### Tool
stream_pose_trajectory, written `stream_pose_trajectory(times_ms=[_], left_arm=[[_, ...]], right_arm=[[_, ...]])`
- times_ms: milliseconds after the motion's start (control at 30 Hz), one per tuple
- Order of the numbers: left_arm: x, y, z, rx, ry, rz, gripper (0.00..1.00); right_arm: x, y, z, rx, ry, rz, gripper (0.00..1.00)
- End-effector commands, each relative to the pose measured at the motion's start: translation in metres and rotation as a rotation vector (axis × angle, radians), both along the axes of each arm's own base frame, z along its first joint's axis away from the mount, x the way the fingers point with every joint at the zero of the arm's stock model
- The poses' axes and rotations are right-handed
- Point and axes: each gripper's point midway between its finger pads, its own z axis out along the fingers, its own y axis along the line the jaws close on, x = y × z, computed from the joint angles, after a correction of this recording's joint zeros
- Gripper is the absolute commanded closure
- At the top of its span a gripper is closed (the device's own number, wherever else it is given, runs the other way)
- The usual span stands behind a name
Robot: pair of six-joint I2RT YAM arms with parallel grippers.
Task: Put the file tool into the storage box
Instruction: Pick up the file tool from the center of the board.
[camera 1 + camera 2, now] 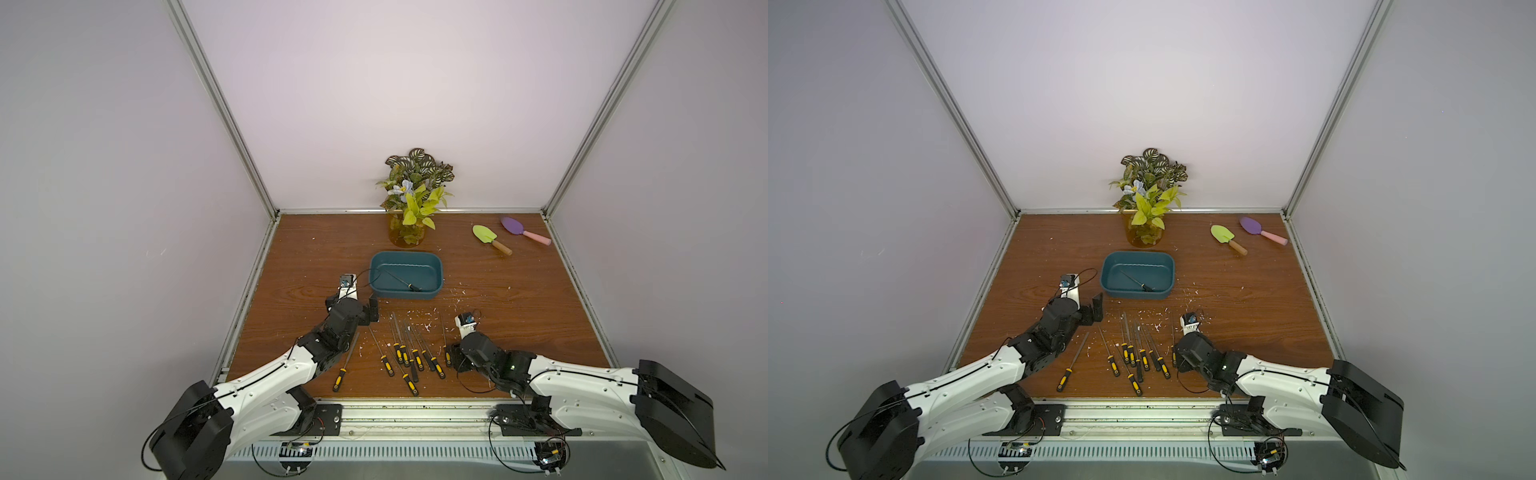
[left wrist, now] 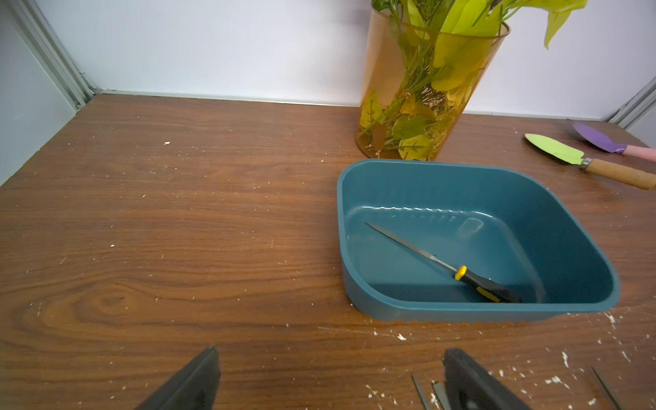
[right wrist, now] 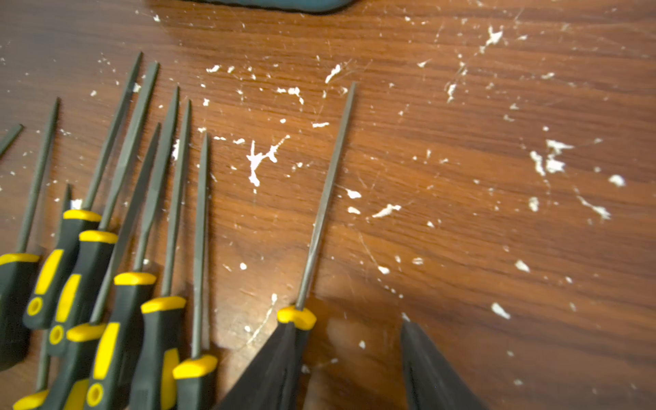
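Wood table, scuffed; storage box mid-table, 1 file lying diagonally inside; left gripper spread wide, nothing between; right gripper also spread, 1 jaw over the handle of the outermost loose file (possibly touching; view blurred).

Storage box: dark teal. Files: black handles with yellow bands, grey shafts. Tabletop: brown wood grain, white flecks. Amber vase; green trowel; purple trowel.

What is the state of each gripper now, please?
Left gripper: open, empty.
Right gripper: open; the handle of a file lies at one jaw, not gripped.
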Motion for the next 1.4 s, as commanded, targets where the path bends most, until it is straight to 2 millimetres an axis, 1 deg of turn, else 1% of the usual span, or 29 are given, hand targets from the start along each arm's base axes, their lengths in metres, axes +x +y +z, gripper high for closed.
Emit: stream_pose_trajectory(times_ms=[0,67,200,233,300,400,500,567,633,733,833,1033,1200,1267,1367], left_arm=[[0.006,-0.006,0.031,-0.011,-0.072,-0.015,0.01],[0.009,0.0,0.035,0.04,-0.077,0.011,0.01],[0.006,0.014,0.022,0.046,-0.093,0.079,0.0],[0.005,0.016,0.017,0.048,-0.098,0.082,0.01],[0.006,0.014,0.018,0.07,-0.086,0.064,0.0],[0.005,0.022,0.017,0.099,-0.075,0.1,0.01],[0.002,0.021,0.017,0.084,-0.085,0.084,0.0],[0.0,0.022,0.015,0.081,-0.086,0.082,0.0],[0.0,0.022,0.014,0.081,-0.081,0.079,0.0],[0.0,0.018,0.01,0.076,-0.069,0.064,0.0],[0.002,0.014,0.006,0.08,-0.053,0.049,0.0],[0.004,0.008,0.0,0.086,-0.03,0.029,0.0],[0.004,0.007,-0.001,0.081,-0.025,0.026,0.0],[0.004,0.006,-0.001,0.077,-0.027,0.024,0.0],[0.004,0.007,-0.002,0.083,-0.024,0.023,0.0]], right_arm=[[0.002,0.006,0.003,-0.011,-0.002,-0.002,0.47],[0.003,0.007,0.003,-0.015,-0.006,-0.008,0.47],[0.003,0.009,0.009,-0.025,-0.018,-0.019,0.47],[0.003,0.011,0.011,-0.026,-0.021,-0.021,0.47],[0.001,0.014,0.016,-0.02,-0.032,-0.018,0.47],[0.001,0.022,0.022,0.0,-0.045,-0.014,0.47],[0.001,0.029,0.019,-0.006,-0.035,-0.008,0.47],[0.0,0.034,0.013,-0.032,-0.021,0.0,0.47],[-0.001,0.034,0.005,-0.069,-0.005,-0.001,0.46],[-0.003,0.028,-0.008,-0.124,0.021,-0.017,0.46],[-0.006,0.018,-0.016,-0.151,0.038,-0.033,0.47],[-0.008,-0.005,-0.007,-0.137,0.0,-0.08,0.48],[-0.013,-0.018,-0.003,-0.133,0.001,-0.088,0.5],[-0.015,-0.02,-0.003,-0.127,0.0,-0.082,0.5],[-0.018,-0.016,-0.004,-0.105,0.006,-0.049,0.5]])
